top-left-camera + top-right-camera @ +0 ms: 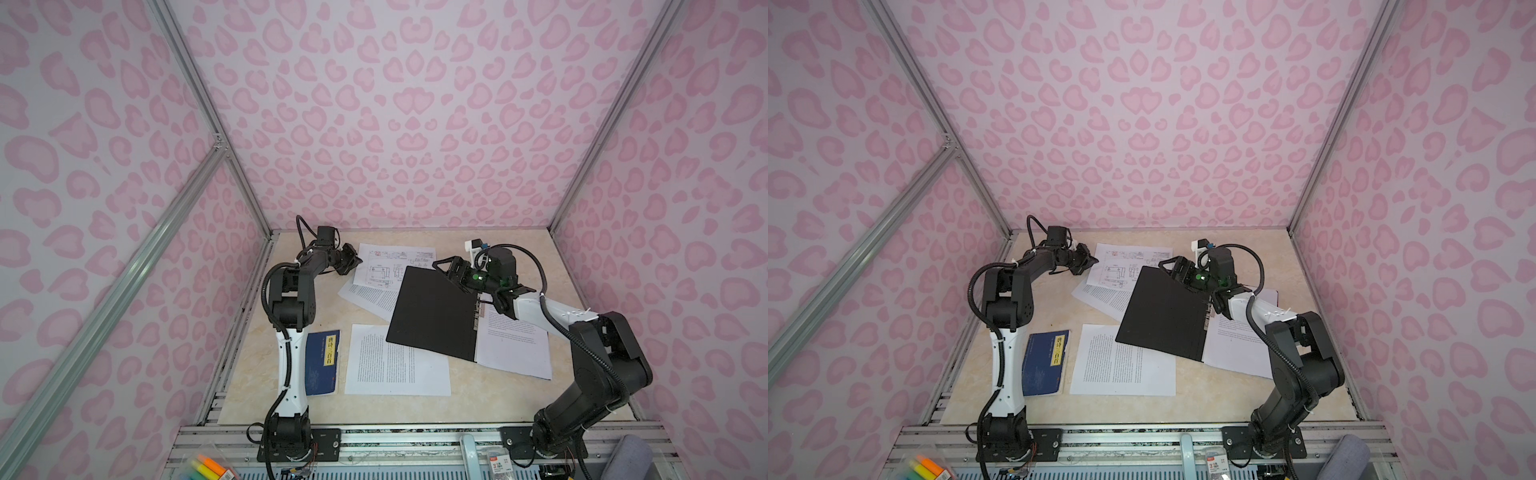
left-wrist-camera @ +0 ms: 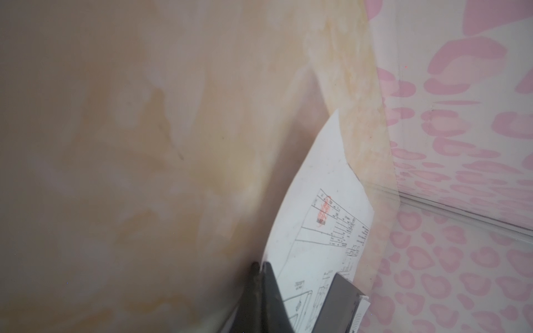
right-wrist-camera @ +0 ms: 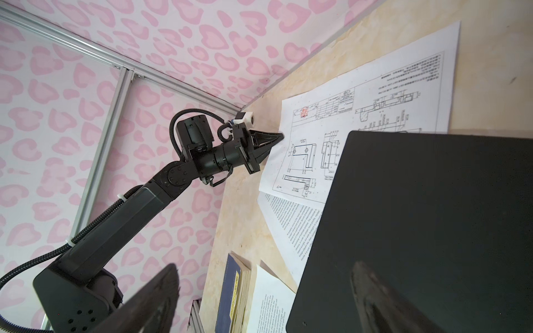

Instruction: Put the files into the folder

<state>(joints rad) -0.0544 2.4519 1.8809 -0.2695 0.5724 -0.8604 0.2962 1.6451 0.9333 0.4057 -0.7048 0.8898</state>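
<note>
Tabletop (image 1: 478, 399), sheets (image 1: 515, 345) inside open folder (image 1: 432, 316)

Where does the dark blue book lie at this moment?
In both top views the book lies at the near left of the table, between the left arm and a printed sheet.

both top views look down on the table (image 1: 498, 399), wrist cameras skim it.
</note>
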